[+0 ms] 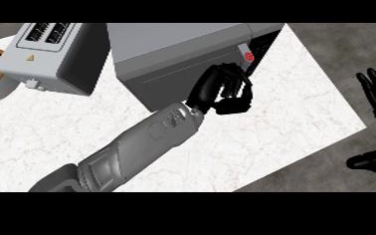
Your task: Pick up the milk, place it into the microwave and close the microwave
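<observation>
The grey microwave (183, 42) stands at the back middle of the white counter (294, 109). Its door (172, 82) faces me and looks nearly closed, with a dark slit and a red button (248, 56) at its right end. My left hand (224, 87) rests against the door's right edge just below the button, fingers relaxed and slightly bent, holding nothing. Only part of my right hand (367, 87) shows at the right edge of the view, fingers up, off the counter. The milk is not in sight.
A silver toaster (47, 55) stands at the back left, close beside the microwave. The counter's right edge runs diagonally past the microwave, with dark floor (323, 174) beyond it.
</observation>
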Robot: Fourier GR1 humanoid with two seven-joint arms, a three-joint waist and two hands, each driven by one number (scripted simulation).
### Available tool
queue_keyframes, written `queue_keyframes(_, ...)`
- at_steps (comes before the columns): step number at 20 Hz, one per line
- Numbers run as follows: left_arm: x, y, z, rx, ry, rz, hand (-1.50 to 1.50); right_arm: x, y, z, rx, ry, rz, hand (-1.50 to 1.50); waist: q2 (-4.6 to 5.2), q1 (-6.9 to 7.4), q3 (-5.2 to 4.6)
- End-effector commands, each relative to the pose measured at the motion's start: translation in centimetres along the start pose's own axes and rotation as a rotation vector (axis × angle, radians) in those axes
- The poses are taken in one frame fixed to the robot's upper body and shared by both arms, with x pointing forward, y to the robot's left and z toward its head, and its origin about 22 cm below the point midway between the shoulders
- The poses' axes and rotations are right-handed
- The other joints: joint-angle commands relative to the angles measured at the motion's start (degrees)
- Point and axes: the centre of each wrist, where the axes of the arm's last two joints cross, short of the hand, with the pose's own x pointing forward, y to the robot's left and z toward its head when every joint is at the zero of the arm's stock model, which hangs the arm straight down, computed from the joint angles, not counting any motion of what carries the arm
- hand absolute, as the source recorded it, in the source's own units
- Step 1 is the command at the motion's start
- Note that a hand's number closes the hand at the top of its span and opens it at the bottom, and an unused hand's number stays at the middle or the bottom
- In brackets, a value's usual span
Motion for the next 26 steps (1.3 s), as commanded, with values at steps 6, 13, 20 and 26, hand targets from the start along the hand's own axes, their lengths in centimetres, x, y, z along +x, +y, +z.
queue_keyframes(6,2.8,-1.2,-1.6,-0.008,-0.065,0.027,1.50,0.7,1.1,-3.0,0.165,-0.049,-0.110,-1.50,0.39,-1.81,0.13)
queue_keyframes(13,2.9,-1.4,-1.6,0.020,-0.065,0.040,1.50,2.5,1.6,-5.2,0.324,-0.033,-0.092,1.50,0.31,-2.89,0.12)
queue_keyframes(20,3.0,-1.3,-1.8,0.049,-0.059,0.044,1.50,4.1,4.9,-8.0,0.579,-0.075,-0.129,1.50,-0.02,-3.28,0.31)
queue_keyframes(26,3.0,-1.0,-2.1,0.069,-0.052,0.043,1.50,5.1,6.4,-8.6,0.652,-0.081,-0.135,1.50,0.02,-4.58,0.31)
